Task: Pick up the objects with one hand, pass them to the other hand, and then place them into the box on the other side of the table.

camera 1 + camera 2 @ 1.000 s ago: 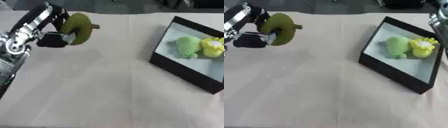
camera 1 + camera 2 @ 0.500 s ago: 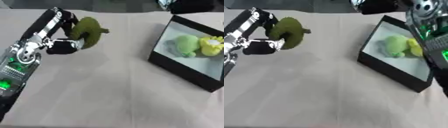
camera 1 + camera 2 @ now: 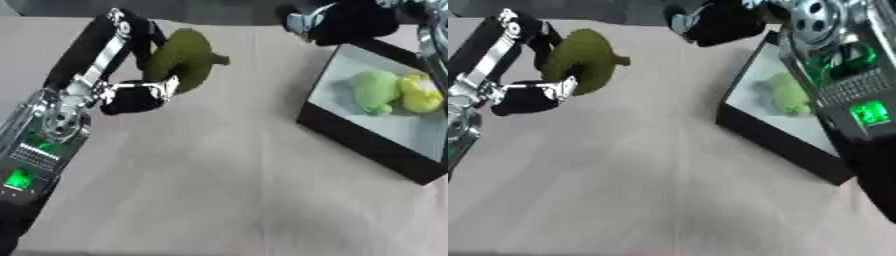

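An olive-green soft object [image 3: 181, 61] with a short stem hangs above the table, and my left hand [image 3: 131, 98] is shut on it, fingers curled round its back and underside. My left arm comes in from the lower left. My right hand [image 3: 721, 21] shows as a dark blurred shape at the top, to the right of the olive object and apart from it. My right forearm [image 3: 846, 75] covers part of the black box [image 3: 360, 146], which stands on the right side of the table. Inside the box lie a light green object [image 3: 374, 90] and a yellow one [image 3: 418, 93].
A pale cloth covers the table [image 3: 219, 190]. The box stands askew with its near black wall facing the table's middle. My left forearm with a green lit panel [image 3: 19, 179] lies along the left edge.
My left hand has carried the olive object to the right, toward the table's middle. My right arm has come in from the upper right and now reaches over the box.
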Robot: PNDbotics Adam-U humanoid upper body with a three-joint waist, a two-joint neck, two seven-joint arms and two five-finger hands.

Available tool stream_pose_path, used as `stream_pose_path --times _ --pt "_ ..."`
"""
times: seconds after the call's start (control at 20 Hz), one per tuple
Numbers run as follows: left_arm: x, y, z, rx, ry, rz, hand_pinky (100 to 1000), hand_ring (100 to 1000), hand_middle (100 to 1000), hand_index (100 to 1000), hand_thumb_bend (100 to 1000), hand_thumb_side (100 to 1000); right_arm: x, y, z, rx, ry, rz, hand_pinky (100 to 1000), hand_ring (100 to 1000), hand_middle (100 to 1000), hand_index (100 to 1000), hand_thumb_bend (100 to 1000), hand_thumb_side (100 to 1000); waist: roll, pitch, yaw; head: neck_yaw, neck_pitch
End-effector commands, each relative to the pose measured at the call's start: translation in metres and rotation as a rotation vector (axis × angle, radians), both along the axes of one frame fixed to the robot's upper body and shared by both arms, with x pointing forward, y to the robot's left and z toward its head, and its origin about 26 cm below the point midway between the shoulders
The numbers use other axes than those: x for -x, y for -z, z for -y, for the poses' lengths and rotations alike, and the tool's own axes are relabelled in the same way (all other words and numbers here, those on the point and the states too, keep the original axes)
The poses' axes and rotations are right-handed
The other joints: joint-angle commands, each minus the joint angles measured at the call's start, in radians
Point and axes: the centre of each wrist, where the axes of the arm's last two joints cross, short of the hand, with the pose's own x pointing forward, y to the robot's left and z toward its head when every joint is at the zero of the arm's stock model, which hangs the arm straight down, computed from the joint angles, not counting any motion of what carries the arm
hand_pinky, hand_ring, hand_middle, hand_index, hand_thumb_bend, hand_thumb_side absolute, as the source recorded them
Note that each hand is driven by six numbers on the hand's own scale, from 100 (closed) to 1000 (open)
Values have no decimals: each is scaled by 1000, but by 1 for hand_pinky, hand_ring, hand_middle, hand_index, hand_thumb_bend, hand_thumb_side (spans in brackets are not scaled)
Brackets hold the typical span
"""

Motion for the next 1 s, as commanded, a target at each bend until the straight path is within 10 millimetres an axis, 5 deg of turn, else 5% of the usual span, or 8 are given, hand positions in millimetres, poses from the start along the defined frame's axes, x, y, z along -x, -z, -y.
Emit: stream_pose_path --times 0.05,1.0 --pt "7 -8 2 16 15 70 532 417 223 493 100 100 -1 -3 -1 4 -9 -138 856 948 916 847 411 135 -12 -34 2 -9 -16" --pt "12 2 21 66 129 110 496 410 213 483 100 100 -17 18 -34 -57 -104 -252 857 958 924 858 409 118 -12 -24 18 -31 -29"
